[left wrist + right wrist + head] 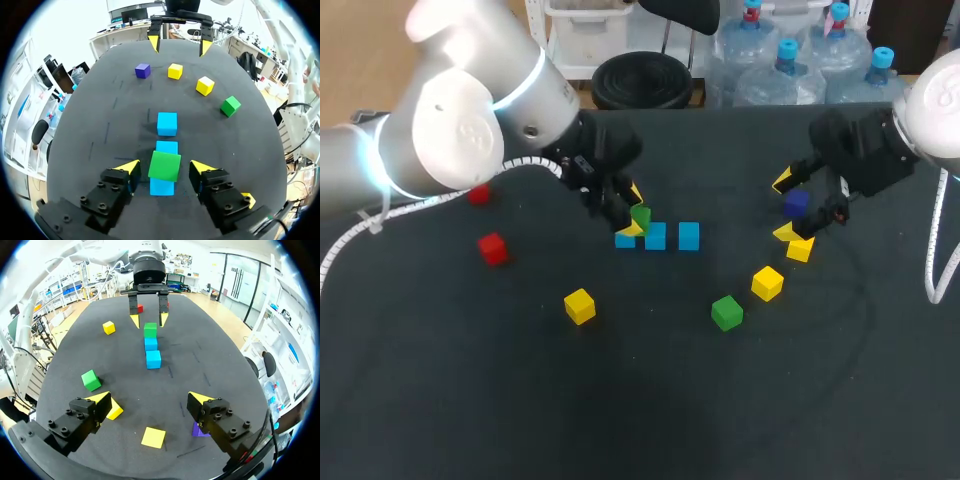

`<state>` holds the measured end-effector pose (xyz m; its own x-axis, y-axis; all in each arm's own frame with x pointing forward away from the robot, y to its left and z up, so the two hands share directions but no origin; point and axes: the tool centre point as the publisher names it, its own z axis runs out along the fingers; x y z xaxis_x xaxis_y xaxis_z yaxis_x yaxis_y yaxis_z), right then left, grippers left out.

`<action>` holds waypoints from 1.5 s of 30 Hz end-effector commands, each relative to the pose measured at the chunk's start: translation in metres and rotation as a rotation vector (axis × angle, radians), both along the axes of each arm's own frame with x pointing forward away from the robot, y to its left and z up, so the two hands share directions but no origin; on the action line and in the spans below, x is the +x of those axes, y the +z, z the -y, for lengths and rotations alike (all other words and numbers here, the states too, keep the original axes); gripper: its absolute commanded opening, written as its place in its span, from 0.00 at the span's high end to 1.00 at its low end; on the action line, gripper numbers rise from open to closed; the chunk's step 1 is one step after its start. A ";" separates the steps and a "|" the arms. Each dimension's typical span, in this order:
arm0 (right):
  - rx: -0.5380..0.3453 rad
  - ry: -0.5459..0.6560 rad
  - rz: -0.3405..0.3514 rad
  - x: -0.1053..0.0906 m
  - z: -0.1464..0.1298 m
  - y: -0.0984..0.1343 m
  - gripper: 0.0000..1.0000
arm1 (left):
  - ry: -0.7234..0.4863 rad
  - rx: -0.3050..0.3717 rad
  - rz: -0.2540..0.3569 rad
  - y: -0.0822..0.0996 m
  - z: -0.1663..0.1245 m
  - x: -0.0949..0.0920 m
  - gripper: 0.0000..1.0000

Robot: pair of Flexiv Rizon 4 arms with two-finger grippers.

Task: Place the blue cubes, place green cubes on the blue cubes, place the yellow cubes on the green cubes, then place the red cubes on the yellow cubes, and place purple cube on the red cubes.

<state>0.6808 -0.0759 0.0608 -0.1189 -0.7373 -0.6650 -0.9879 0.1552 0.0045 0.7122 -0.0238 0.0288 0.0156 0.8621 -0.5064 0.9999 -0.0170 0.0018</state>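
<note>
One green cube (164, 166) on blue cube (162, 187), inside spread left claw (165, 168); right claw (150, 398) also spread.

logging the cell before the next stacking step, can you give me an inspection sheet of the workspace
surface: black cloth-covered table, flat, no spills seen
job's things: three small blue cubes in a row; one green cube on the end one; second green cube, three yellow cubes, two red cubes and one purple cube loose on the table
clutter: nothing seen
grippers: left gripper open, fingers either side of the stacked green cube, apart from it; right gripper open above the purple cube and nearby yellow cubes
cables: white coiled cable at the left, white cable loop at the right
surroundings: nothing seen reaching over the table
</note>
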 end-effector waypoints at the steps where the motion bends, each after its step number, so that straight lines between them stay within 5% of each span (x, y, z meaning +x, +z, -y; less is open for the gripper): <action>1: 0.002 0.001 0.000 0.001 0.000 -0.001 0.00 | 0.003 0.004 0.000 0.000 0.000 0.001 0.64; 4: 0.002 0.001 0.000 0.001 0.000 -0.001 0.00 | 0.004 0.004 0.000 0.000 0.000 0.001 0.63; 6: 0.002 0.001 0.000 0.001 0.000 -0.001 0.00 | 0.005 0.004 0.001 0.000 0.000 0.001 0.79; 7: 0.002 0.001 0.000 0.001 0.000 -0.001 0.00 | 0.005 0.005 0.001 0.000 0.000 0.001 0.78; 9: 0.002 0.001 0.000 0.001 0.000 -0.001 0.00 | 0.005 0.005 0.000 0.000 0.000 0.001 0.67; 13: 0.002 0.001 0.000 0.001 0.000 -0.001 0.00 | 0.004 0.006 -0.001 0.000 0.000 0.001 0.66; 18: 0.002 0.001 0.000 0.001 0.000 -0.001 0.00 | 0.003 0.007 -0.004 0.000 0.000 0.000 0.24; 21: 0.002 0.001 0.000 0.001 0.000 -0.001 0.00 | 0.003 0.007 -0.004 0.000 0.000 0.000 0.20; 27: 0.002 0.001 0.000 0.001 0.000 -0.001 0.00 | 0.002 0.007 -0.003 0.000 0.000 0.000 0.29; 31: 0.002 0.001 0.000 0.001 0.000 -0.001 0.00 | -0.003 0.007 0.002 0.003 0.000 -0.001 0.00; 45: 0.002 0.001 0.000 0.001 0.000 -0.001 0.00 | -0.057 -0.023 0.064 0.033 -0.021 -0.024 0.00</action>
<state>0.6808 -0.0759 0.0608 -0.1189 -0.7374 -0.6650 -0.9879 0.1552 0.0045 0.7021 -0.0152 0.0542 0.0932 0.8521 -0.5151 0.9956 -0.0805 0.0471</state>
